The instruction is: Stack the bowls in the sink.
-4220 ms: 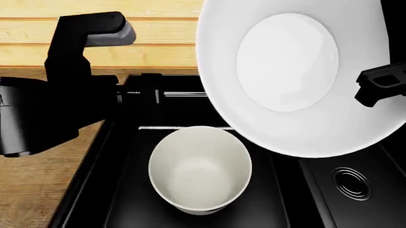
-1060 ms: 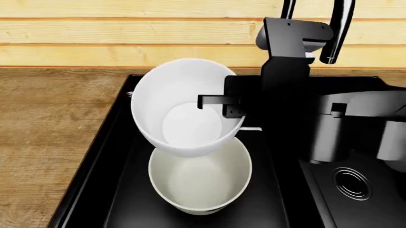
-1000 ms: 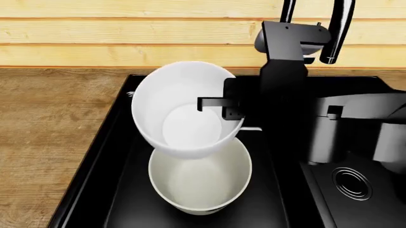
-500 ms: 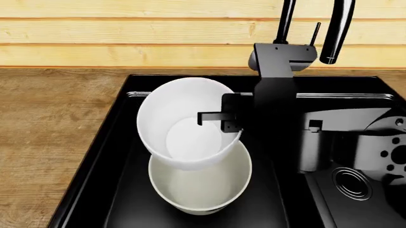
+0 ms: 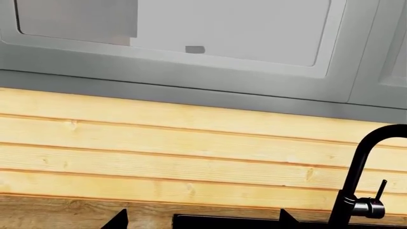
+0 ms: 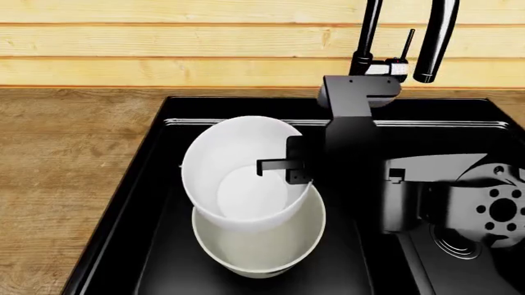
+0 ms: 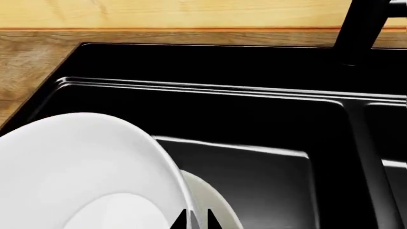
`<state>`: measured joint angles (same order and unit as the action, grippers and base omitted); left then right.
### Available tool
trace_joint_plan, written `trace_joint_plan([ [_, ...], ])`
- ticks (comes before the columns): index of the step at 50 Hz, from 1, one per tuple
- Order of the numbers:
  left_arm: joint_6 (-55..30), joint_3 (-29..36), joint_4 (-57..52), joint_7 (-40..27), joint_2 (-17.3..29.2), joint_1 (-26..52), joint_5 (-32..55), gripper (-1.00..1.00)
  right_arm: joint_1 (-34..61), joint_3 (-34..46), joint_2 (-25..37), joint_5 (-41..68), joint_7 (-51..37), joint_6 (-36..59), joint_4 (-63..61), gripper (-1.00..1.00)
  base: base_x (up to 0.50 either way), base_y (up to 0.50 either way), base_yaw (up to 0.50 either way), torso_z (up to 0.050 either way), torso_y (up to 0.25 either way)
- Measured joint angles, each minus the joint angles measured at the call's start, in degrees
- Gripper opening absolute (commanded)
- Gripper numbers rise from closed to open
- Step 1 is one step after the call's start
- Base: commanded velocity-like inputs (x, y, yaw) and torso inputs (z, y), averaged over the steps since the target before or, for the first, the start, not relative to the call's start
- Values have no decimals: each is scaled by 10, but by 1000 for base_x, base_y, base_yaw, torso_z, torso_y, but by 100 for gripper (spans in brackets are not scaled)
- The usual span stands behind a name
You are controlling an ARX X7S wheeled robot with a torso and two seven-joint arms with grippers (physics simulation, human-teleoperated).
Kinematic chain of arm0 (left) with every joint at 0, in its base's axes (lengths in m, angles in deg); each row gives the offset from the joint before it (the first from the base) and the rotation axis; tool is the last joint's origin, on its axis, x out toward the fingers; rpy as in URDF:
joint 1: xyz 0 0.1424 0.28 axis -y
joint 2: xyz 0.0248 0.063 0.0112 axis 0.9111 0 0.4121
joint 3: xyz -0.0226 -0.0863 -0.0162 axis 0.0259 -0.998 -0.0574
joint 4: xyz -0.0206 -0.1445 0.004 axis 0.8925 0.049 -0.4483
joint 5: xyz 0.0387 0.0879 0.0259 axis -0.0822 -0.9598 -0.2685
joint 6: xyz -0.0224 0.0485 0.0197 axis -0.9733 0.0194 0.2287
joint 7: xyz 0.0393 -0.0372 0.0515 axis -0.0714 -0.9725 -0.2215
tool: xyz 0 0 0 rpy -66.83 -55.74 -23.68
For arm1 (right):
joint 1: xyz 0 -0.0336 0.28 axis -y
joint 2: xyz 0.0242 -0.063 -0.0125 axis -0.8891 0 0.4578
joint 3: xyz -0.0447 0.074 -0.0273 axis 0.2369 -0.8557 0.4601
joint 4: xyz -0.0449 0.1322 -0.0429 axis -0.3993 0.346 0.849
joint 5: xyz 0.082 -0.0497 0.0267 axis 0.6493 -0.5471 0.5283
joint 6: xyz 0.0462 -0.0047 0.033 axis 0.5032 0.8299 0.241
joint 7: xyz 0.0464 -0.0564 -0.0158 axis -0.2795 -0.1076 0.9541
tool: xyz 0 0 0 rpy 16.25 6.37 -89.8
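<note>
My right tool (image 6: 287, 166) grips the rim of the glossy bright white round bowl (image 6: 238, 178), tilted above the cream round bowl (image 6: 258, 246) in the glossy black double sink (image 6: 156, 203). I cannot see my left tool.

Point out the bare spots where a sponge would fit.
Free: the wooden counter left of the sink, and the basin floor behind the bowls. Crowded: the left basin's middle, where the right gripper holds the white bowl over the cream bowl.
</note>
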<state>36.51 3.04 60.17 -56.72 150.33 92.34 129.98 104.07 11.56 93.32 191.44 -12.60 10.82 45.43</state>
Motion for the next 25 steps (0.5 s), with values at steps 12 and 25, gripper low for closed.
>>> trace_joint_plan([
  [12,0,1,0,1,-1,-1,-1,100,-17,7,8,-10,12,-1,-1,-100,0,0,0,0,0],
  [25,-1,2,0,2,-1,-2,-1,100,-31,13,15,-19,20,-1,0,-100,0,0,0,0,1],
])
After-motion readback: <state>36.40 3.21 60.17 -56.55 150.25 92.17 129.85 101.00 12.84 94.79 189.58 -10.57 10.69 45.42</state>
